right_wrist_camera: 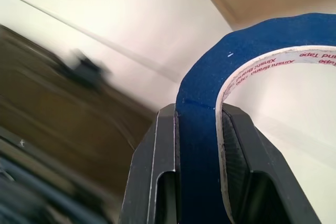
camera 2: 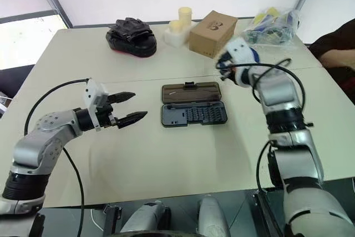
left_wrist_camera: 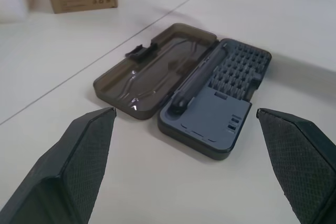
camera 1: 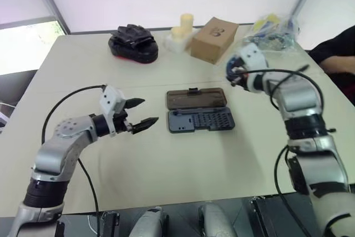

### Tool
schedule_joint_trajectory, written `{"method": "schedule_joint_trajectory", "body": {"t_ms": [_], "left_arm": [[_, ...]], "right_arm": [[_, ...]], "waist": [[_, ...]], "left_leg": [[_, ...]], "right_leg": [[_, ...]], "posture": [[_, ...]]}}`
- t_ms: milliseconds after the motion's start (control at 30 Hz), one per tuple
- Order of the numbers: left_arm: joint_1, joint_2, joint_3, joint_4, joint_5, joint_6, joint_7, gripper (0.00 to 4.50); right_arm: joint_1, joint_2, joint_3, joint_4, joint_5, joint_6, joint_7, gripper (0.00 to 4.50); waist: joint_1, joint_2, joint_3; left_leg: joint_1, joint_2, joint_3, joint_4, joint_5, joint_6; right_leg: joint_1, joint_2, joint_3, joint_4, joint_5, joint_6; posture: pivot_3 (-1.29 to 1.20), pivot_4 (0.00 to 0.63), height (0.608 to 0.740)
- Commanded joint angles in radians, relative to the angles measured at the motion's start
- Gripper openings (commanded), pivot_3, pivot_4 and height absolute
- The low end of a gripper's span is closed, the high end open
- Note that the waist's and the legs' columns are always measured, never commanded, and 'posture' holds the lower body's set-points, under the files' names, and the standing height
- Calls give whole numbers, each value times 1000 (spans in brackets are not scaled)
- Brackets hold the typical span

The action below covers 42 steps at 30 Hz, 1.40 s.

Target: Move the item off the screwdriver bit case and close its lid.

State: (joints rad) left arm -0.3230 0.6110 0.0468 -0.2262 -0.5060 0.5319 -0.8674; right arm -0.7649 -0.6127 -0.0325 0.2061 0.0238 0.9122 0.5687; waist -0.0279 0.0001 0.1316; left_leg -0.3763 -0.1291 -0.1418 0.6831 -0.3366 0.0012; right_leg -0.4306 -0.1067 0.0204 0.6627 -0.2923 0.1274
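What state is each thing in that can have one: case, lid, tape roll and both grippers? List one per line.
screwdriver bit case: open, nothing lying on it.
lid: folded back flat on the table.
blue tape roll: lifted, clamped by its band.
right gripper: shut on the tape roll.
left gripper: open, holding nothing.

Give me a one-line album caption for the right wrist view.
Right gripper clamps the blue roll of tape by its band, one finger outside, one inside the ring.
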Motion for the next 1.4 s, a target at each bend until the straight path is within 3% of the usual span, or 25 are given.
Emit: {"method": "schedule_joint_trajectory", "body": {"t_ms": [33,200,367,467,600,867,1067,1167,1400], "left_arm": [[-29,-2,-6,10,-3,-13,-17,4500],[-58,1,-25,50,7,-21,-48,4500],[-84,-1,-38,81,17,-25,-70,4500],[-91,-3,-39,101,23,-31,-79,4500],[-110,-8,-29,151,38,-57,-78,4500],[-179,0,-8,305,96,-152,-79,4500],[-245,-15,-32,409,145,-224,-99,4500],[-261,-25,-41,408,151,-230,-113,4500],[-219,-28,-28,349,142,-211,-98,4500]], "right_arm": [[83,-57,-113,-50,-28,18,-108,472],[187,-86,-208,-20,-52,-28,-245,472],[227,-50,-250,-37,-12,-68,-267,2722],[237,-44,-254,-32,-20,-86,-300,4349],[277,-130,-197,-114,-76,-97,-287,4433],[319,-239,-249,-411,-57,22,-243,4433],[205,-127,-195,-563,76,131,-173,4433],[160,-76,-149,-524,98,150,-167,4433],[166,-87,-177,-371,87,103,-197,4433]], "waist": [[10,0,0],[8,1,1],[9,1,1],[11,1,1],[17,1,1],[13,1,1],[12,1,1],[16,1,1],[13,1,1]], "left_leg": [[0,0,1,0,0,0],[1,1,4,0,0,0],[2,2,6,0,0,0],[1,2,6,0,0,0],[1,1,5,1,0,0],[1,2,5,0,0,0],[1,2,5,0,0,0],[1,2,5,1,0,0],[0,-1,2,1,0,0]], "right_leg": [[0,0,0,0,0,0],[-1,0,2,0,0,0],[-1,1,3,0,0,0],[0,1,3,0,0,0],[0,1,2,0,0,0],[0,1,2,0,0,0],[0,1,2,0,0,0],[0,1,2,0,0,0],[0,-1,1,0,0,0]], "posture": [[0,150,740],[0,150,740],[0,150,740],[0,150,740],[0,150,740],[0,150,740],[0,150,740],[0,150,740],[0,150,740]]}}
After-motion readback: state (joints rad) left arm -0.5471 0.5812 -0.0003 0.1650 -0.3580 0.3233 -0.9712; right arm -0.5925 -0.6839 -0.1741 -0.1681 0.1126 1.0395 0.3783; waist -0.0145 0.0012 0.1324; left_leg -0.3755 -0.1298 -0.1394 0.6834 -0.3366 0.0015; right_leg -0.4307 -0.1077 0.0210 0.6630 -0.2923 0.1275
